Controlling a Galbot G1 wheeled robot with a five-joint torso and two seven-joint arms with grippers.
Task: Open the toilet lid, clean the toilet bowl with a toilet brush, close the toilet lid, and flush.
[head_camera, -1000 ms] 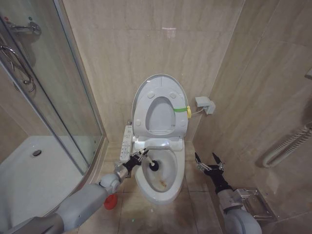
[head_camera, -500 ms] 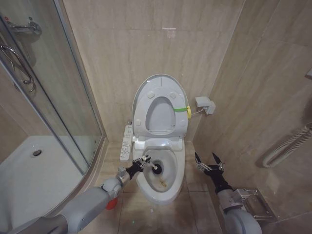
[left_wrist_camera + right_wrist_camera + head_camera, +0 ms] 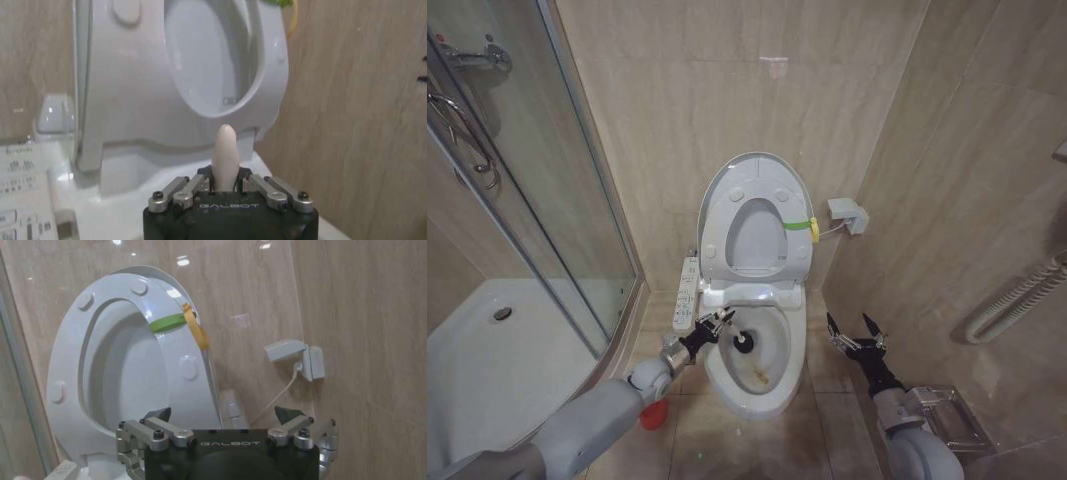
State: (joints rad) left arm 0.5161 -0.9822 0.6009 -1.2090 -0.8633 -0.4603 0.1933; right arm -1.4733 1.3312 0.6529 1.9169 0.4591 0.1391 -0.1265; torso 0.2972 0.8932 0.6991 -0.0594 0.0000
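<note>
— While the left gripper [image 3: 715, 323] sits over the near-left rim of the toilet bowl [image 3: 779, 385], what do you have in it?

— I have it clamped on the toilet brush [image 3: 735, 338]. In my left wrist view the pale handle [image 3: 225, 156] stands straight up between the closed fingers [image 3: 181, 188], pinched on both sides. From the head view the dark round head of the brush lies just past the fingertips, down inside the bowl, against the left inner wall.

— And beyond the brush?

— Farther down the bowl from the brush head I see the brownish stain [image 3: 762, 378], apart from the bristles. Behind the gripper, away from me, the toilet lid [image 3: 756, 166] stands raised against the wall, with the ring-shaped seat [image 3: 757, 262] lifted up against it; a yellow-green band [image 3: 800, 225] wraps the seat's right edge. Just to the outer side of my left gripper runs the white bidet control strip [image 3: 686, 293], close beside the wrist.

— Anything under the arm?

— A small red holder [image 3: 654, 414] shows on the floor tiles, partly hidden below the left forearm.

— The other arm?

— My right gripper [image 3: 857, 332] hovers to the right of the bowl, well apart from the left one, fingers spread wide with nothing between them. Its wrist view looks at the raised lid [image 3: 173, 340] and a white wall box [image 3: 295, 357] with a cable.
</note>
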